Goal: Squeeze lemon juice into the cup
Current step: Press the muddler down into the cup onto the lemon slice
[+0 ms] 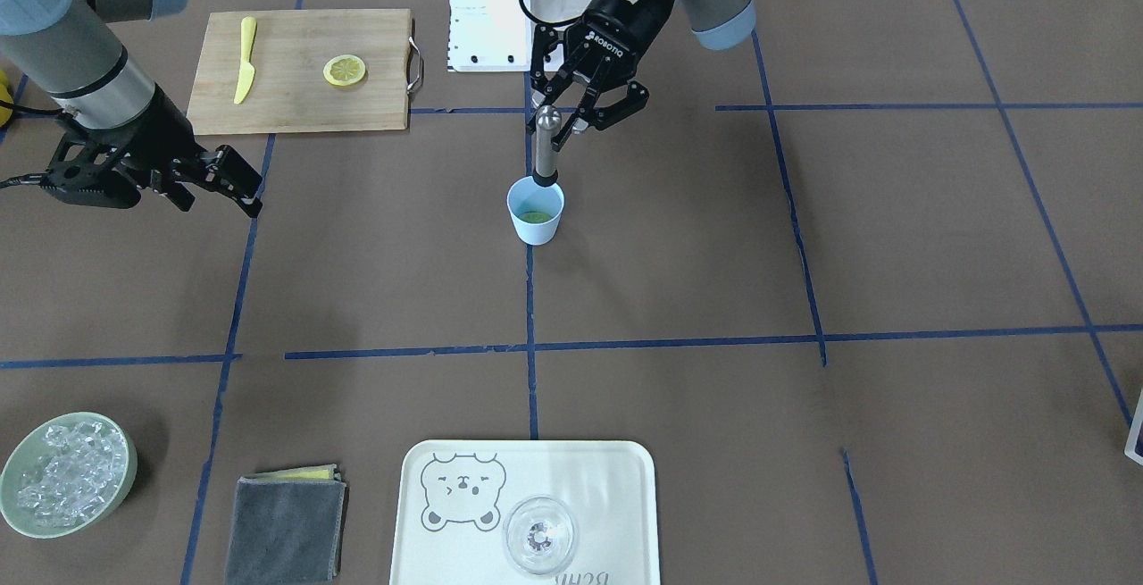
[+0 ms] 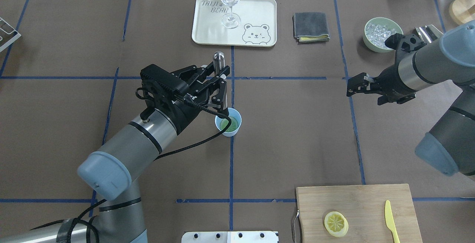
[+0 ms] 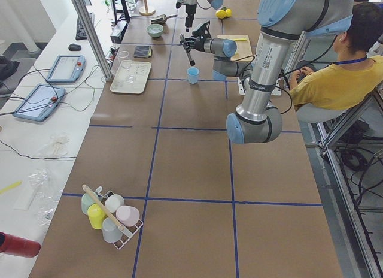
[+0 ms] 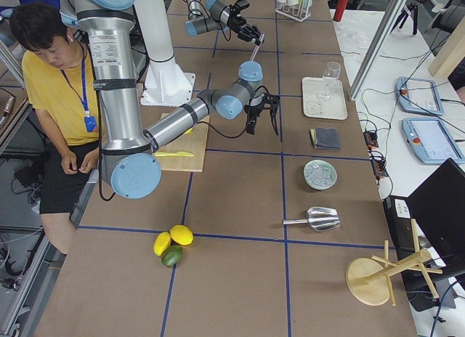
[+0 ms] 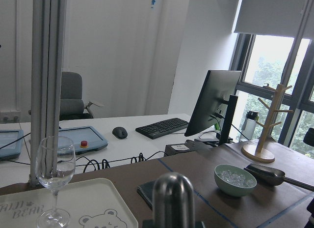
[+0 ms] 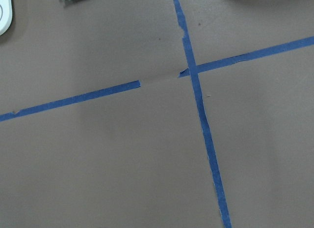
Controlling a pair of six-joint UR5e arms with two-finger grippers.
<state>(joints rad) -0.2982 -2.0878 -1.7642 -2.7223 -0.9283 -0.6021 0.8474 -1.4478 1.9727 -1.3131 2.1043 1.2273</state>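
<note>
The light blue cup (image 1: 536, 226) (image 2: 236, 129) stands near the table's middle with something greenish at its bottom. My left gripper (image 1: 559, 119) (image 2: 222, 89) is above it, shut on a metal muddler (image 1: 545, 153) (image 2: 218, 60) (image 5: 172, 201). The muddler stands nearly upright with its lower end just above the cup. The lemon (image 1: 344, 70) (image 2: 336, 223), a pale yellow slice, lies on the wooden cutting board (image 1: 295, 107). My right gripper (image 1: 219, 201) (image 2: 365, 94) hovers open and empty over bare table, apart from the cup and just off the board's corner.
A yellow plastic knife (image 1: 245, 58) lies on the board beside the slice. Opposite the robot stand a white tray (image 1: 625, 478) holding a clear glass (image 1: 538, 534), a folded grey cloth (image 1: 286, 527) and a green bowl of ice (image 1: 130, 471). A person (image 3: 335, 80) sits beside the robot.
</note>
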